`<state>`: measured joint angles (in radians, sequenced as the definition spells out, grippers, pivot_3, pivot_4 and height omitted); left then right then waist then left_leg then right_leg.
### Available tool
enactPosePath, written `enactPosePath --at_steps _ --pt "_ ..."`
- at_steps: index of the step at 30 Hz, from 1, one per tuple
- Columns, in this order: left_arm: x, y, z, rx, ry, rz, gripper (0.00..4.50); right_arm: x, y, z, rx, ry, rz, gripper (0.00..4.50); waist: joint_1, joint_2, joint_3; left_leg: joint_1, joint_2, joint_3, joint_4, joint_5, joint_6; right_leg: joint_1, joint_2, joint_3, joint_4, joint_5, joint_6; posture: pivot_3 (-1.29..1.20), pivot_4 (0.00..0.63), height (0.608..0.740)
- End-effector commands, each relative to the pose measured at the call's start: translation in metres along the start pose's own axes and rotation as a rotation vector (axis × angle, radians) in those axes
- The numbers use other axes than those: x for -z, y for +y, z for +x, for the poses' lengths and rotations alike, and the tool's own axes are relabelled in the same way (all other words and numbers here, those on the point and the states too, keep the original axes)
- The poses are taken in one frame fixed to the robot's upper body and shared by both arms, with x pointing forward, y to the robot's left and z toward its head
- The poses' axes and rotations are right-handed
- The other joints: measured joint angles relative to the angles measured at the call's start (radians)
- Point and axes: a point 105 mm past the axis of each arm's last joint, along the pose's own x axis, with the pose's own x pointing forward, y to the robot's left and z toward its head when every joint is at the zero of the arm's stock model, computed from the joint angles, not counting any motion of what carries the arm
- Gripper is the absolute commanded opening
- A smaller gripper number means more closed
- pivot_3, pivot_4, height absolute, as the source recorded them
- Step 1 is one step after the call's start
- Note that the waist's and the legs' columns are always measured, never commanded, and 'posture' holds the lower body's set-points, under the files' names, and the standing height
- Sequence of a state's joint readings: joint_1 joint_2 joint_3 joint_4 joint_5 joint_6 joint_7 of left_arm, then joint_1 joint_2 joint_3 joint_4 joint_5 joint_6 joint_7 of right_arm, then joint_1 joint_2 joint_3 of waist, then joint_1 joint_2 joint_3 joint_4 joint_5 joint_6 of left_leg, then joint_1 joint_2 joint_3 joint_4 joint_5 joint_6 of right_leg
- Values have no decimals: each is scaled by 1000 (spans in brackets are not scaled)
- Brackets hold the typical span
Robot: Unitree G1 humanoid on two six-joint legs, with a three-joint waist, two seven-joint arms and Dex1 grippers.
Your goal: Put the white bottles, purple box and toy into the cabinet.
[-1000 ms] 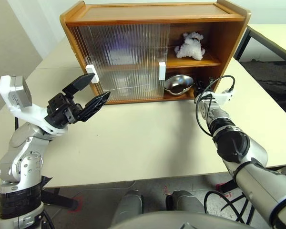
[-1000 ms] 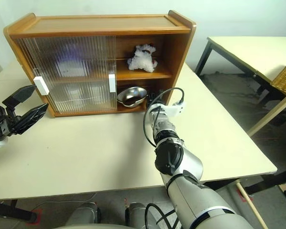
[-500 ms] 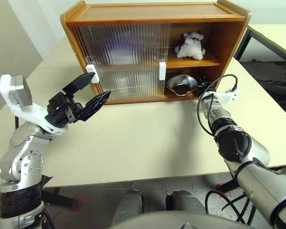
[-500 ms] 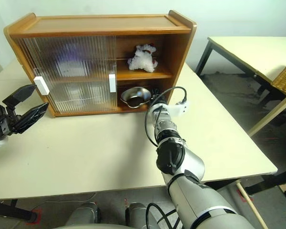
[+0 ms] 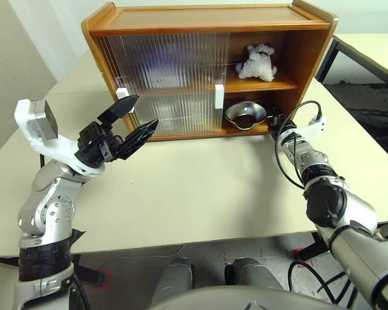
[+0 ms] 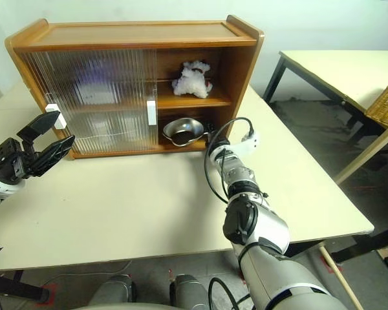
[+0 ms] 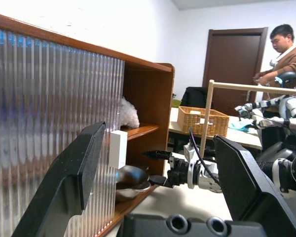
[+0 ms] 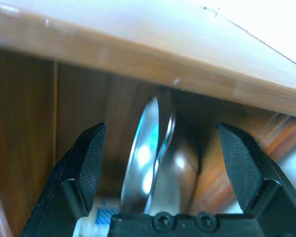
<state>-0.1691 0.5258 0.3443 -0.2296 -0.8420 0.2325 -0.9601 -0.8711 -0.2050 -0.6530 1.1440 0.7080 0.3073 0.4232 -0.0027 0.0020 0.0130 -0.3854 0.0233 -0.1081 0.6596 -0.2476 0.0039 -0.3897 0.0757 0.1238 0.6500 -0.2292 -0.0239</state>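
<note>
Since a second ago the right tool [image 5: 276,120] has spread its fingers and let go of the silver bowl [image 5: 246,115], which now sits on the lower shelf of the cabinet [image 5: 207,16]. Left tool [image 5: 133,120] waits with fingers apart near the sliding door [image 5: 161,84], probably to move it.

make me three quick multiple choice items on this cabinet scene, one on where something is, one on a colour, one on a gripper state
1. Where does the toy lie?
A. on the cabinet's upper shelf
B. on the table
C. in the left gripper

2. What colour is the bowl on the lower shelf?
A. red
B. silver
C. purple

3. How is the right gripper?
A. shut on the bowl
B. shut on the toy
C. open, holding nothing

Answers:
1. A, the fluffy white toy rests on the upper shelf in the open right side of the cabinet.
2. B, it shines like bare metal.
3. C, in the right wrist view its fingers stand wide apart with the bowl beyond them, ungripped.
</note>
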Motion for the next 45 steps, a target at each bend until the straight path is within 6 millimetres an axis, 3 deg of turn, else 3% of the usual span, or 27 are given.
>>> enactPosePath --at_steps 1,10,11,13,17,23,35,45 --pt "5 1 2 13 5 -1 4500 22 5 -7 -81 161 -142 4487 -5 0 0 0 0 0 0 0 0 0 0 0 0 0 0 30 0 740" --pt "5 3 2 17 4 0 4500 43 33 -42 -343 335 -535 4487 -24 0 0 1 0 1 0 0 0 1 1 0 0 -1 3 -3 0 740" --pt "5 3 2 16 5 0 4500 47 36 -46 -377 353 -603 4309 -24 0 0 1 -1 1 0 0 0 1 1 0 0 -1 3 -3 0 740" --pt "5 4 2 15 5 0 4500 55 39 -54 -433 381 -717 3876 -25 0 0 3 -1 1 0 0 0 3 1 0 0 -2 5 -4 0 740" --pt "5 5 2 14 5 4 4500 68 40 -59 -499 406 -920 2380 -27 0 0 4 -1 1 1 1 1 4 1 0 0 -7 11 -1 0 740" --pt "3 6 1 11 4 11 4500 76 38 -49 -507 389 -1054 95 -26 0 0 4 -1 1 1 2 1 4 1 0 0 -5 11 5 0 740" --pt "-2 5 -3 -13 7 37 4500 81 32 -11 -421 379 -1102 37 -19 0 0 4 0 0 0 2 1 3 1 0 0 -1 3 54 0 740" --pt "-8 1 -11 -49 11 58 4500 74 40 10 -313 328 -1105 37 6 0 0 3 0 0 -3 0 -1 1 0 0 0 -2 -2 103 0 740"
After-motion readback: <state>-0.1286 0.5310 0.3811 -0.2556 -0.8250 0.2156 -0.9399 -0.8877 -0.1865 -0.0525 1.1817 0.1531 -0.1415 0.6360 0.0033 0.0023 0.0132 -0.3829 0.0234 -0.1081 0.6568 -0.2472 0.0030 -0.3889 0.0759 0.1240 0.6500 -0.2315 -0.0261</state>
